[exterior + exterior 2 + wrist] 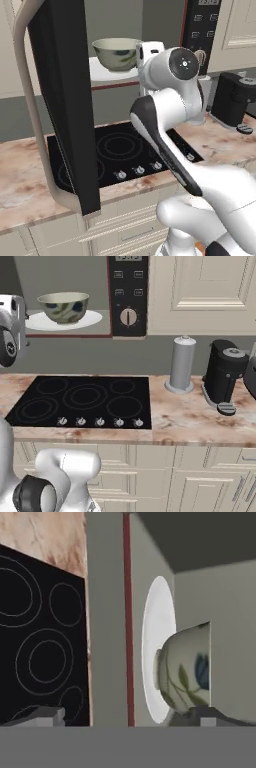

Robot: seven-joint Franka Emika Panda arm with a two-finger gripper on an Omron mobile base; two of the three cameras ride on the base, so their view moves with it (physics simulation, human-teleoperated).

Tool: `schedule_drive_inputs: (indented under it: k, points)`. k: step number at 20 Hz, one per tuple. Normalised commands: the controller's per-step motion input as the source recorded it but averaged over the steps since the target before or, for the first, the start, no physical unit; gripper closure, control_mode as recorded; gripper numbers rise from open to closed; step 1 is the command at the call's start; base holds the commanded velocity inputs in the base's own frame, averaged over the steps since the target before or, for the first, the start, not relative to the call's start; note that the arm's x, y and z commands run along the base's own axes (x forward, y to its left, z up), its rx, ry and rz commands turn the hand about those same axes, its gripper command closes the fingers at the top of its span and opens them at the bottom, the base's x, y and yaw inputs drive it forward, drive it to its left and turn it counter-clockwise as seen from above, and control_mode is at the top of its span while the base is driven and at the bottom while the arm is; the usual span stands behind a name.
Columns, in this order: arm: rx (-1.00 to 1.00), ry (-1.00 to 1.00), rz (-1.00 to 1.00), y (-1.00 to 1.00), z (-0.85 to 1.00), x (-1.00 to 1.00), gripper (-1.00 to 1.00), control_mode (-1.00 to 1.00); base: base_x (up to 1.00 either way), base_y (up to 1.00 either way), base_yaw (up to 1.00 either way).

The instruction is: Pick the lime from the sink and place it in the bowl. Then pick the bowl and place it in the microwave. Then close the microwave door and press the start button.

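Pale greenish-grey bowl point(64, 306): stands upright on the white round plate point(90, 320) inside the microwave point(128, 296); leaf and blue flower pattern on its outside.
Bowl in the hand view: bowl point(186, 672) turned sideways by the camera roll, touching the plate point(156, 637), close ahead of the finger tips.
Lime: cannot tell whether it lies in the bowl; the inside is not visible clearly.
Microwave door point(60, 100): swung wide open, black glass with a silver-grey frame, hanging out over the left part of the counter point(20, 180).
Control panel: at the right side of the microwave, knob point(128, 316) below the buttons.
Claw point(128, 716): fingers spread well apart, nothing between them, held just outside the microwave opening beside the bowl.
Stove point(82, 401): black cooktop set in the counter under the microwave, knobs along its front edge.
Right part of counter: grey canister point(182, 363) and black coffee machine point(225, 376) side by side, near the back edge.
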Motion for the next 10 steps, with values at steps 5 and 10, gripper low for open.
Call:
schedule_drive_inputs:
  k: [5,10]
  points:
    - [0.07,-0.01,-0.13,-0.36,-0.58,-1.0,-1.0,-1.0,0.0,0.0,0.0]
    - [0.08,-0.04,-0.01,-0.3,-0.77,-0.94,-1.0,-1.0,0.0,0.0,0.0]
